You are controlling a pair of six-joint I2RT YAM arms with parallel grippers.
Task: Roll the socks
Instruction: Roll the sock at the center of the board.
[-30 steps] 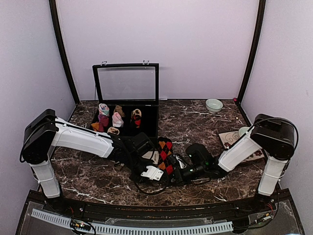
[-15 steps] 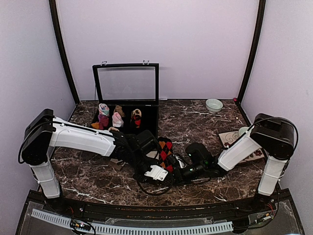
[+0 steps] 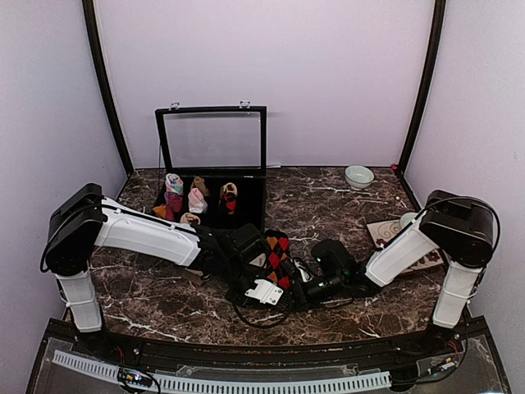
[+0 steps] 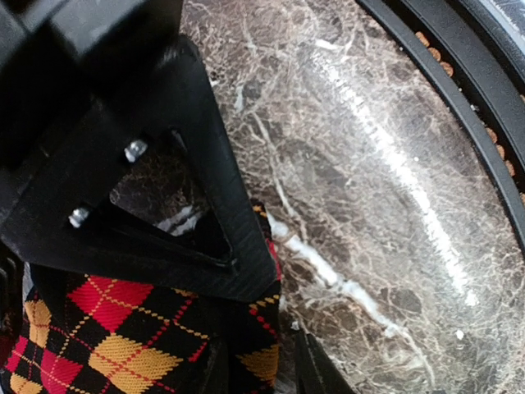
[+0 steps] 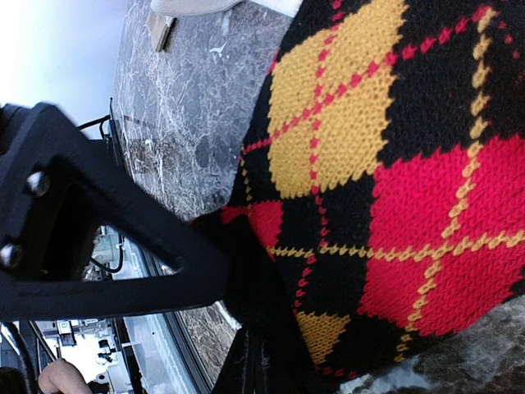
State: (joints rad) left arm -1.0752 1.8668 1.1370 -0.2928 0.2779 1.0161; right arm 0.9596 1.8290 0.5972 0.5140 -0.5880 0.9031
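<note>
The black argyle sock [image 3: 279,256] with red and orange diamonds lies on the marble table between both arms. My left gripper [image 3: 264,286] is at its near end. In the left wrist view the left gripper [image 4: 275,328] is closing on the sock's [image 4: 123,336] edge. My right gripper [image 3: 300,292] comes in from the right. In the right wrist view the right gripper [image 5: 238,320] pinches the sock's [image 5: 394,164] black edge. A bit of the cream sock [image 3: 257,261] shows under my left arm, mostly hidden; it also shows in the right wrist view [image 5: 197,5].
A black box [image 3: 254,197] with its glass lid up stands at the back left, holding several rolled sock bundles [image 3: 197,199]. A pale bowl [image 3: 358,176] sits at the back right. A patterned plate [image 3: 384,233] lies by the right arm. The table's front edge [image 4: 459,107] is close.
My left gripper has moved a little right along the argyle sock. The right arm has barely moved.
</note>
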